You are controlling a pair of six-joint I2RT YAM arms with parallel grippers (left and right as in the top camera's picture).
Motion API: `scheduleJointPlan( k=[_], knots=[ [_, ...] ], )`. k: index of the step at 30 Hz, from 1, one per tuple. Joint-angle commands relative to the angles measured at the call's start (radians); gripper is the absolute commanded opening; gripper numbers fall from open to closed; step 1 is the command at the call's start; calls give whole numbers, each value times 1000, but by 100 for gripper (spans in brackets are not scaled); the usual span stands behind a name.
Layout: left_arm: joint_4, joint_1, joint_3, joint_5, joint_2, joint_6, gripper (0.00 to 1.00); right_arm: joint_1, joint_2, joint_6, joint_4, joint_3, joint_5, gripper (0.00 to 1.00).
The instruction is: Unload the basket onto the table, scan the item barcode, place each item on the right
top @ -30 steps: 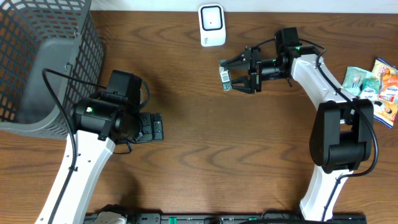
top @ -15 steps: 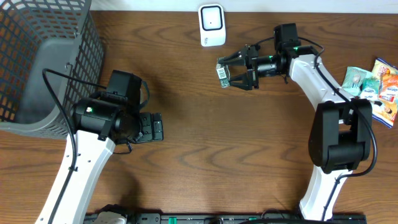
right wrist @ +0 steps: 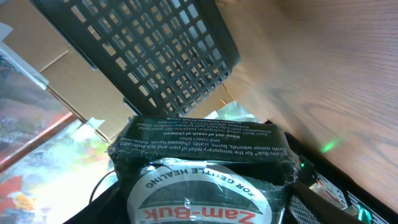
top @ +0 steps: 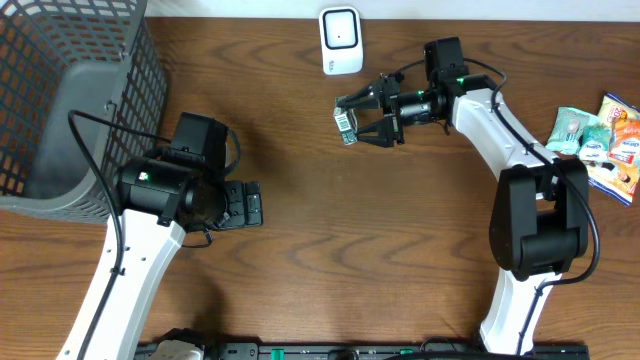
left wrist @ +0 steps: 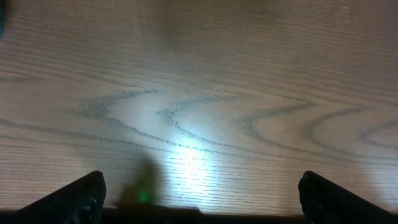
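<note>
Going left to right from overhead: one grey mesh basket [top: 60, 100] over at 10 o'clock, then one left gripper [top: 252, 205] near the middle of the table [top: 330, 270], spread wide over bare wood. One white scanner [top: 341, 40] up at 12 o'clock. Just one item, a small Zam-Buk box [top: 345, 122], sitting at 6 o'clock from the scanner and close to it, pinched in the right gripper [top: 353, 118] at a medium spread. Dark green carton up close, white small print on one face, round white label with red Zam-Buk lettering, seen upside down. Maybe four snack packets [top: 600, 145] at 3 o'clock, too bunched up to count for sure.
</note>
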Motion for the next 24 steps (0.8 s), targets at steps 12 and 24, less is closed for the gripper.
scheduleJointPlan(
  k=[12, 24],
  knots=[
    [-3, 4, 1, 8, 2, -9, 98, 12, -29, 18, 3, 21, -5, 60],
    [-3, 4, 1, 8, 2, -9, 98, 14, -29, 18, 3, 21, 12, 60]
  ],
)
